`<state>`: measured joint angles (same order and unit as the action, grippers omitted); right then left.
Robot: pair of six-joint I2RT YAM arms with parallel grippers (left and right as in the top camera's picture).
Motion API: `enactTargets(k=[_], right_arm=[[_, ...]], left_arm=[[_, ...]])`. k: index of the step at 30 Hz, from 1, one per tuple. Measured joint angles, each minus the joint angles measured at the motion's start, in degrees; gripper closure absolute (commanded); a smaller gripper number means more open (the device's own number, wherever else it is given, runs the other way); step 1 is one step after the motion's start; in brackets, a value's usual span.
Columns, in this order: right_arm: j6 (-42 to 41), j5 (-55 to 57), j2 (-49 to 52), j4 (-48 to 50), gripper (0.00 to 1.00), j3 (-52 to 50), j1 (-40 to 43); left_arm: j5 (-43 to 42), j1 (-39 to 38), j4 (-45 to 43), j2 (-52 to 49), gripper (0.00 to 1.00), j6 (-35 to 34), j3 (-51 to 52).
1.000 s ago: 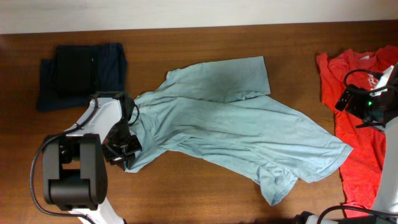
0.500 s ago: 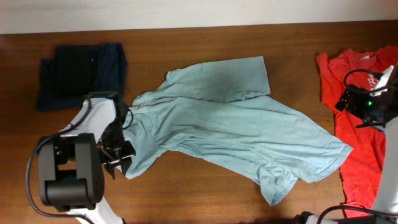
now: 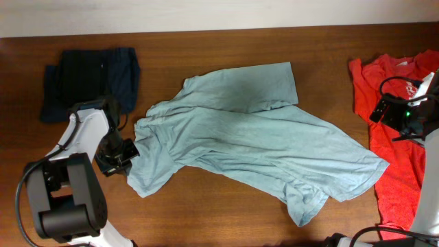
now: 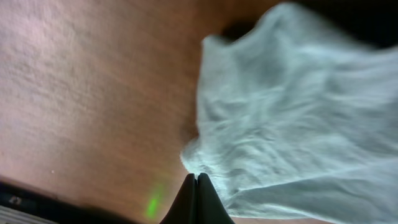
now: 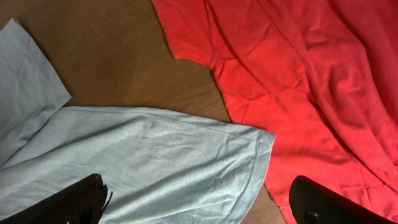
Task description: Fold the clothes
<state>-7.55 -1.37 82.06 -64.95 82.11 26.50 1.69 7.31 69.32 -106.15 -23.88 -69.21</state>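
Edges of the pale grey-blue T-shirt (image 3: 254,140) ran unevenly across the middle of the table (image 3: 206,219), from 10 o'clock to 4 o'clock; one sleeve lay toward 12 o'clock, the other toward 5 o'clock; the body was rumpled and unfolded. Left gripper (image 3: 127,154) sat at 8 o'clock, against the shirt's 9 o'clock edge; in the left wrist view its fingers (image 4: 188,205) were clenched together with the cloth's edge at their tips, apparently pinching the hem. Right gripper (image 5: 198,186) hung at 3 o'clock with its jaws released wide and nothing between them; below it the grey-blue hem met the red-orange T-shirt (image 3: 398,171), the two garments touching there. Dark navy pieces (image 3: 89,82) lay stacked at 10 o'clock, near the grey-blue shirt but apart from it. Bare wood showed along the 6 o'clock side, in a strip along 12 o'clock, and between the two shirts at 2 o'clock. White print (image 3: 412,86) on the red-orange chest was partly covered by the right arm; it could not be read.
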Motion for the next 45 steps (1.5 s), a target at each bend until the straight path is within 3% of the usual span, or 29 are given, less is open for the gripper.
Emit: enactTargets(k=[19, 32, 39, 45], right_arm=[[0.0, 0.0, 0.0, 0.0, 0.01, 0.0, 0.0], [0.0, 0.0, 0.0, 0.0, 0.01, 0.0, 0.0], [0.0, 0.0, 0.0, 0.0, 0.01, 0.0, 0.0], [0.0, 0.0, 0.0, 0.0, 0.01, 0.0, 0.0]], left_arm=[[-6.1, 0.2, -14.3, 0.2, 1.0, 3.3, -1.9], [-6.3, 0.2, -22.5, 0.6, 1.0, 3.3, 7.4], [-3.3, 0.2, -23.1, 2.5, 1.0, 2.6, 9.9], [2.7, 1.4, -18.2, 2.8, 1.0, 0.3, 10.6]])
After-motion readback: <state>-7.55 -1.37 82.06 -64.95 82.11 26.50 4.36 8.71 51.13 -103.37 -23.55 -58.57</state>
